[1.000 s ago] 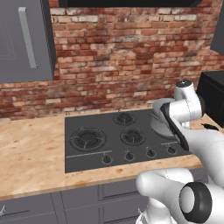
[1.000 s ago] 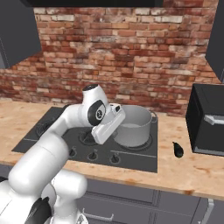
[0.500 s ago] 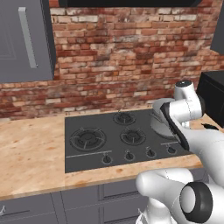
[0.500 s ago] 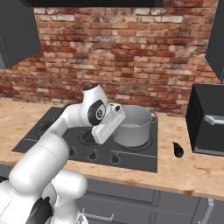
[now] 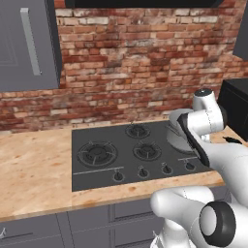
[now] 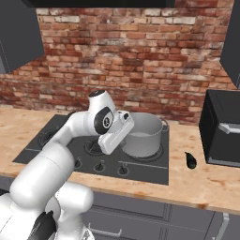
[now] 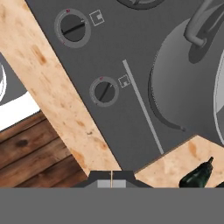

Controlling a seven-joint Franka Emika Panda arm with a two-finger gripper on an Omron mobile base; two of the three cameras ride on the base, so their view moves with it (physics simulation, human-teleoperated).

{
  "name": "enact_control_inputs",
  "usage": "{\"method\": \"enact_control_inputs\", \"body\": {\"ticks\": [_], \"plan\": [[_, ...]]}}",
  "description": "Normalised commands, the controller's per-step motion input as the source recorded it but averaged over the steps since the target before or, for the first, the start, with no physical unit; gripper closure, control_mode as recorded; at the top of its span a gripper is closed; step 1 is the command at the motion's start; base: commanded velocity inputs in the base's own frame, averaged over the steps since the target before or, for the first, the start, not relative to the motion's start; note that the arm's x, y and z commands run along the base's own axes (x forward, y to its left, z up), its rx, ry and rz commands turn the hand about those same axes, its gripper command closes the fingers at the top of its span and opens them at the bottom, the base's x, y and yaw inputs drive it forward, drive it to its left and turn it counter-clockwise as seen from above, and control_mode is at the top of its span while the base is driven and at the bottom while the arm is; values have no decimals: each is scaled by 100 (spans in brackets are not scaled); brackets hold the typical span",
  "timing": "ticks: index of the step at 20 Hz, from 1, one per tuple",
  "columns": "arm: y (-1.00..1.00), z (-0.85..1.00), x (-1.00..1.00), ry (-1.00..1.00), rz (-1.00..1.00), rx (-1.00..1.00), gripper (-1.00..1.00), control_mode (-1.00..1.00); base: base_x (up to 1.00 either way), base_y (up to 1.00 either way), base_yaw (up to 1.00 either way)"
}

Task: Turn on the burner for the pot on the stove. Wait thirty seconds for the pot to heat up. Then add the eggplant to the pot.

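The grey metal pot (image 6: 144,134) stands on the right burner of the dark stove (image 6: 150,171); in the hand view the pot (image 7: 188,87) fills the right side. The small dark eggplant (image 6: 191,160) lies on the wooden counter right of the stove, and the eggplant (image 7: 197,176) also shows at the lower right of the hand view. My gripper (image 6: 107,149) hangs shut and empty above the stove's front strip, just left of the pot. In the hand view its tips (image 7: 111,179) are pressed together, with a black knob (image 7: 104,91) a little ahead of them and another knob (image 7: 73,27) farther on.
A black box-shaped appliance (image 6: 222,127) stands on the counter at the right, close to the eggplant. Dark cabinets hang at the upper left (image 5: 26,43). The brick wall runs behind the stove. Bare wooden counter (image 5: 34,169) lies left of the stove.
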Motion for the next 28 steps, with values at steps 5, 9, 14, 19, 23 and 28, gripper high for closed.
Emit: {"method": "enact_control_inputs", "body": {"ticks": [5, 9, 14, 19, 23, 28], "plan": [[0, 0, 0, 0, 0, 0, 100, -100, 0, 0, 0], [0, 0, 0, 0, 0, 0, 100, -100, 0, 0, 0], [0, 0, 0, 0, 0, 0, 100, -100, 0, 0, 0], [0, 0, 0, 0, 0, 0, 100, -100, 0, 0, 0], [0, 0, 0, 0, 0, 0, 100, -100, 0, 0, 0], [0, 0, 0, 0, 0, 0, 100, -100, 0, 0, 0]]}}
